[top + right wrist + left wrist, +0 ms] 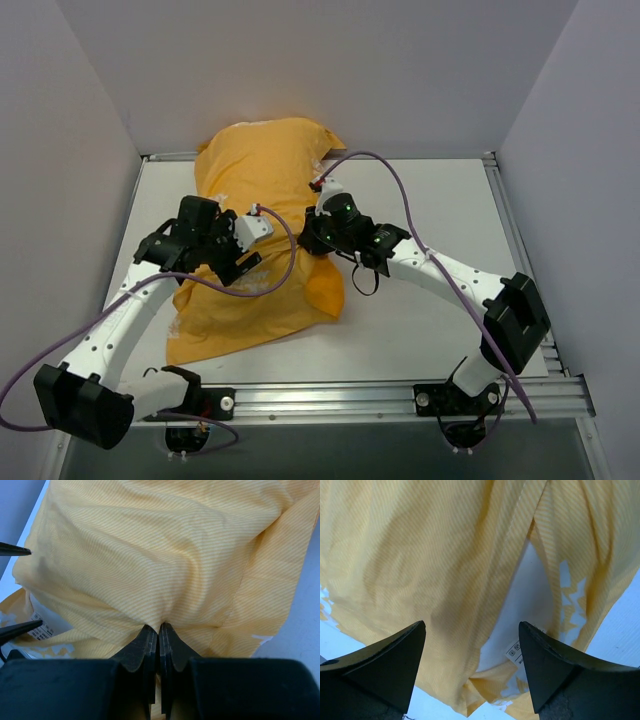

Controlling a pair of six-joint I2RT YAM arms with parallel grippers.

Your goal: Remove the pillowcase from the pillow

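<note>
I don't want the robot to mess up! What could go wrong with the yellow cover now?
The right gripper pinches only a small fold of the pillowcase, so it might slip out when pulled. The left gripper is open and holds nothing, so the pillow peeking out by its tag could get dragged along.

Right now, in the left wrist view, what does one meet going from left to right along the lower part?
One finger of the left pincer → pillowcase → pillow with its tag → the other finger.

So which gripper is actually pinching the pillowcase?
The right gripper: jaws shut on a fold of the orange pillowcase. The left gripper has its jaws wide apart, holding nothing.
</note>
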